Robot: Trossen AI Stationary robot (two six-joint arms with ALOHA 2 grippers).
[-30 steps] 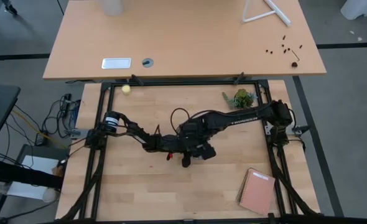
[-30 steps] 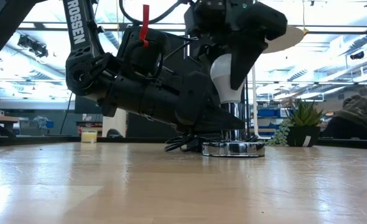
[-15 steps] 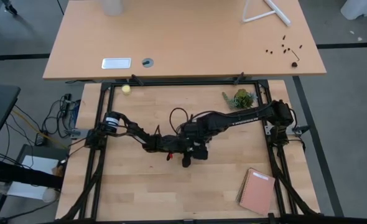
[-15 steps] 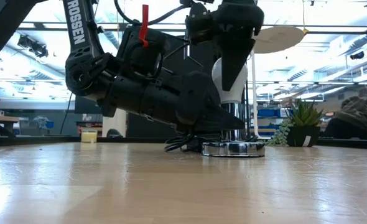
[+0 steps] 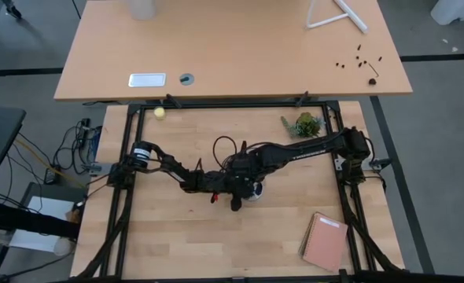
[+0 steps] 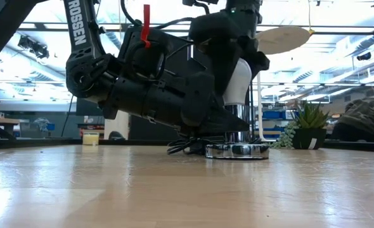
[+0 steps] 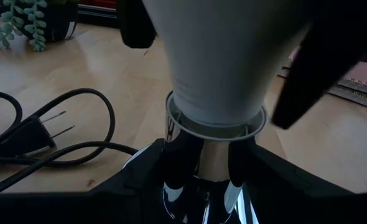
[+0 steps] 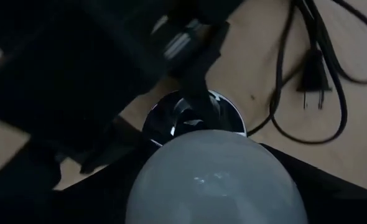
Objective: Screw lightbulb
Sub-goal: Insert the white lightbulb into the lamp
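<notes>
Right gripper (image 6: 238,54) comes down from above, fingers clamped on the white glass of the lightbulb (image 6: 238,82). Right wrist view: bulb dome (image 8: 216,180) sits between its two dark fingers, chrome socket (image 8: 196,118) directly beyond it.

Left gripper (image 5: 233,191) reaches in low from the left edge of the table, closed on the socket neck (image 7: 205,158). Left wrist view: both fingers (image 7: 140,171) pressed against the chrome stem on either side. Bulb (image 7: 218,62) stands upright in the socket collar, narrow end down. Screw base not visible, so it looks seated in the collar, but how deep I can't tell.

Socket disc (image 6: 237,151) rests flat on the table (image 5: 177,236), near its middle. Bulb and socket are mostly under the two arms in the high view; only a bit of white shows (image 5: 255,189).

Black cord (image 7: 59,124) with its two-prong plug (image 8: 312,79) lies looped on the table just beside the socket, unplugged.

Further out:
- small potted plant (image 5: 304,124) near the far edge, right of centre
- yellowish candle or small jar at the far left corner
- pink notebook (image 5: 325,240) near the right front corner
</notes>
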